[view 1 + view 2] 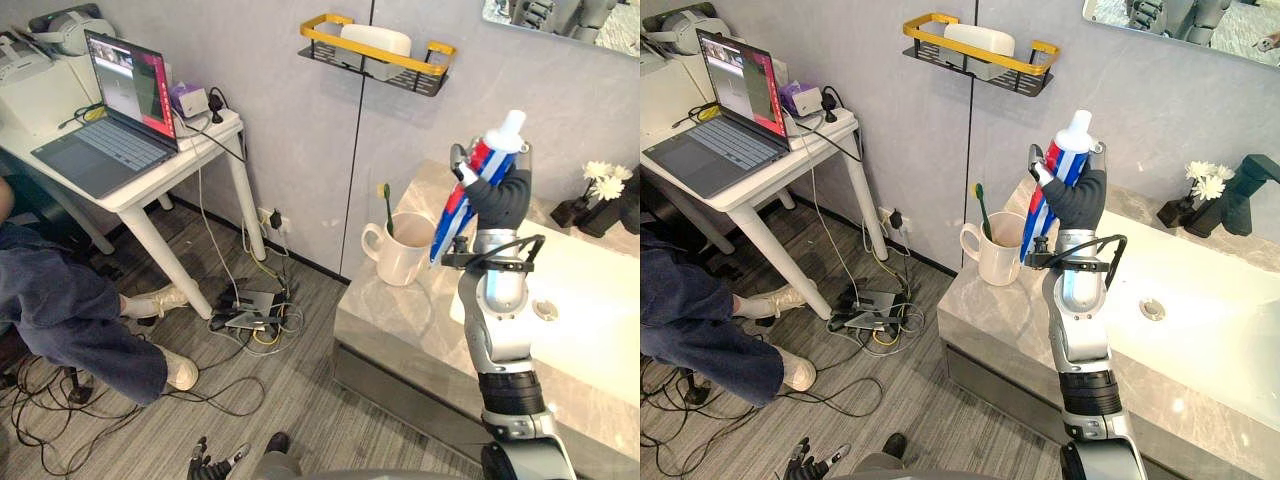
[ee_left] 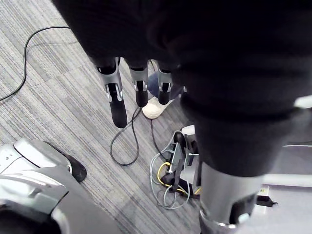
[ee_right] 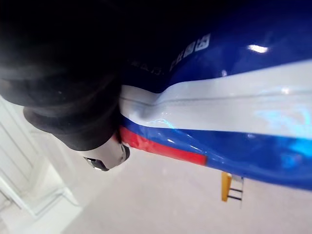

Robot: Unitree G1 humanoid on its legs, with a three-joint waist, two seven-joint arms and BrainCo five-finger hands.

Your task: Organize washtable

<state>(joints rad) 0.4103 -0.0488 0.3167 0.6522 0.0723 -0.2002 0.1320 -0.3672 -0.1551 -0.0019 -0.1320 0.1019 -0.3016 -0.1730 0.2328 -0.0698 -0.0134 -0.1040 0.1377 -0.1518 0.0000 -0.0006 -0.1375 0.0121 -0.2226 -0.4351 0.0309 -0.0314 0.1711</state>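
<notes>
So here's where we're at: the right hand [image 1: 503,195] is up in the air above the washtable [image 1: 400,322], with its fingers wrapped tight around the toothpaste tube [image 1: 451,214]. The tube is the red, white and blue striped one. It's held tilted, white cap at the top and flat end pointing down toward the counter. We can see in the right wrist view that the tube's skin is dented in where the hand presses on it.

Just beside the tube's lower end sits a white mug [image 1: 400,258] on the counter, handle facing away from the sink [image 1: 600,290], with a toothbrush [image 1: 387,206] standing in it. The tube isn't touching the mug as far as we can tell. On the wall above there's a yellow-rimmed wire shelf [image 1: 322,38] holding a white box [image 1: 376,42]. At the far side of the basin we see white flowers [image 1: 605,180] in a dark vase, next to a black faucet [image 1: 1247,188].

The left hand [image 2: 117,103] hangs low over the grey floor, fingers straight and holding nothing.

Off to the left there's a white table [image 1: 150,192] with an open laptop [image 1: 105,125], and a person [image 1: 60,312] sitting at it.
</notes>
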